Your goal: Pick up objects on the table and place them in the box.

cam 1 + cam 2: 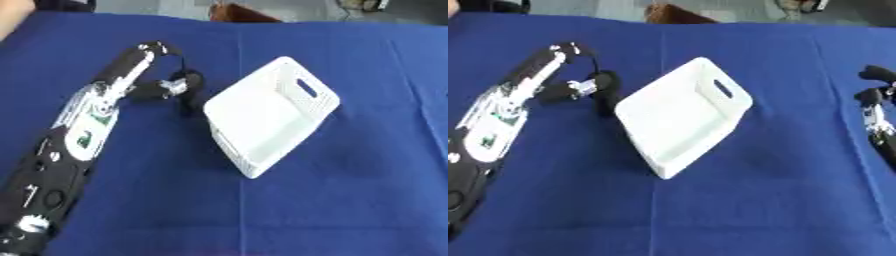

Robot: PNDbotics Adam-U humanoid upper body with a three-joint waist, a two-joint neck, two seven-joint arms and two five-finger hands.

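The white box (273,116) sits near the middle of the blue table (350,200), tipped a bit, open side up. It has a slot handle at its 1 o'clock end. Inside looks bare, far as I can see.

The left arm comes in from 7 o'clock and goes up toward 11. The left hand (175,85) bends back down, just beside the box's 9 o'clock wall. Fingers (188,100) are curled and point down at the cloth. Something dark is under them, but I can't tell if it's a thing being held or just the fingers and their shadow. So I can't tell what the hand grips, if anything.

The right hand (877,95) shows only in the right eye view, at 3 o'clock by the edge, well apart from the box. Fingers look a bit bent, holding nothing I can see. Idle, I think.

No loose things show on the cloth. A brown shape (241,13) sits past the far edge at 12 o'clock; can't make it out.

Step, my guess: left hand is at a pick or a carry, right next to the box.

Next move needs: lift, go toward 3 o'clock over the box wall w/o bumping it, then let go inside. The box is light, I think, so a knock may slide it.
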